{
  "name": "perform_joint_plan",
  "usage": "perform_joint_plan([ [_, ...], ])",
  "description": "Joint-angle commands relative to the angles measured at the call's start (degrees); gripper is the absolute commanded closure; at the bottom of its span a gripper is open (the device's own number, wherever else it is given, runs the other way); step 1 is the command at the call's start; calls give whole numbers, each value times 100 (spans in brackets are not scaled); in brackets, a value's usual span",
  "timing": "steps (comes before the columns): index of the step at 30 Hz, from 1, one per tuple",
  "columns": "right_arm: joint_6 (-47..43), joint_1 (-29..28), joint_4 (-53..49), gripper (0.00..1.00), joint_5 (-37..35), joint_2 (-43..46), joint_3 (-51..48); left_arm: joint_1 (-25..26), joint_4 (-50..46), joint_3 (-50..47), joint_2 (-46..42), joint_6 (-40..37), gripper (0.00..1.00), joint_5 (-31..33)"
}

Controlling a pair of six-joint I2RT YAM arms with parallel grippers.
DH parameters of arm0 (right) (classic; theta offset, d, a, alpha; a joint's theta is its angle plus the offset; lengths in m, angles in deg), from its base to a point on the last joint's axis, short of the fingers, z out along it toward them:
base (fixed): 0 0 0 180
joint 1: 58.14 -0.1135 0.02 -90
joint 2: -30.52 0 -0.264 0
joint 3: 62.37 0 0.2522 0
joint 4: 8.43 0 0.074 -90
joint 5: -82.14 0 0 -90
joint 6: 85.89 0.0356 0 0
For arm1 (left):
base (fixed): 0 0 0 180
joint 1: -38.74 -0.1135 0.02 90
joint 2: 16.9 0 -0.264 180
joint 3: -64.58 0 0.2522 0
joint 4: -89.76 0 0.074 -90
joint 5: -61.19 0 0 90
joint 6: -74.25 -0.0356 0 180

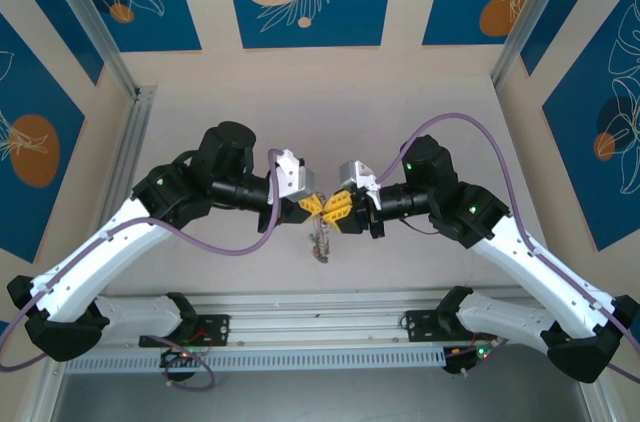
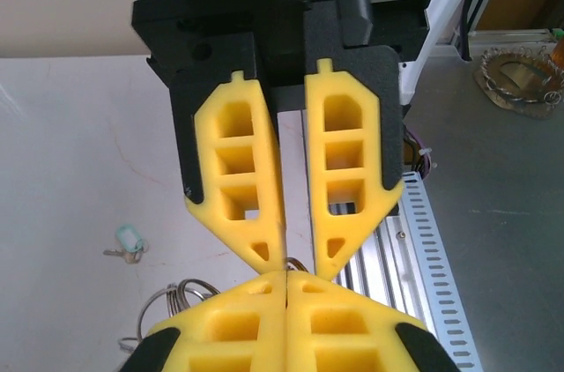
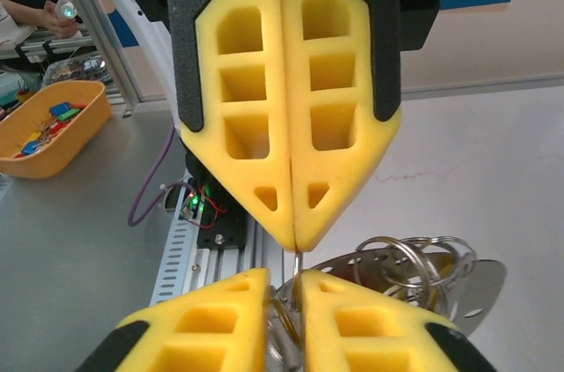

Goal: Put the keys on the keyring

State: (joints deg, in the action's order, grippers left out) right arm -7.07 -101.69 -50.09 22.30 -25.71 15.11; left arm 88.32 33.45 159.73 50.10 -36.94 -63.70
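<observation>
My two grippers meet tip to tip above the middle of the table. The left gripper point(image 1: 313, 205) point(image 2: 286, 275) is shut, and a thin grey wire of the keyring point(image 3: 297, 262) comes out from between its tips. The right gripper point(image 1: 338, 210) point(image 3: 282, 277) stands narrowly open around that wire, which lies against one finger's inner face. The rest of the keyring point(image 1: 320, 242) point(image 3: 414, 253) hangs below as a bunch of silvery loops, with a perforated metal tag. A key with a teal head point(image 2: 128, 241) lies on the table to the left.
An orange tray point(image 3: 53, 125) holding coloured keys sits on the grey bench beyond the table's near rail point(image 1: 320, 327). A round shiny metal object point(image 2: 520, 81) lies on the bench too. Blue patterned panels wall the back and sides.
</observation>
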Motion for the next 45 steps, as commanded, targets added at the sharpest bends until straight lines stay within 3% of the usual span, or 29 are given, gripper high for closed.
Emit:
perform_joint_plan([
  [1,19,-48,-26,89,89,-58,17,104,98,229,22,-97,100,-81],
  [5,4,-59,-69,100,70,-141,59,128,95,229,38,-96,100,-59],
  [11,31,-22,92,100,1,74,-118,131,353,88,-92,121,100,136],
  [14,270,51,619,100,235,450,-453,113,595,-117,-283,372,78,185],
  [17,615,178,1149,100,511,794,-727,23,1008,-452,-569,699,68,54],
  [21,1255,216,2080,100,796,1127,-1106,-47,1457,-769,-748,1067,68,-211],
  [28,2277,207,4368,100,659,1705,-2051,-54,2049,-973,-781,1474,68,-665],
  [36,2480,64,5094,100,333,1707,-2277,-54,2524,-1089,-704,1792,69,-1117],
  [45,2398,-22,5230,100,186,1559,-2255,-54,2682,-1185,-539,1954,68,-1299],
])
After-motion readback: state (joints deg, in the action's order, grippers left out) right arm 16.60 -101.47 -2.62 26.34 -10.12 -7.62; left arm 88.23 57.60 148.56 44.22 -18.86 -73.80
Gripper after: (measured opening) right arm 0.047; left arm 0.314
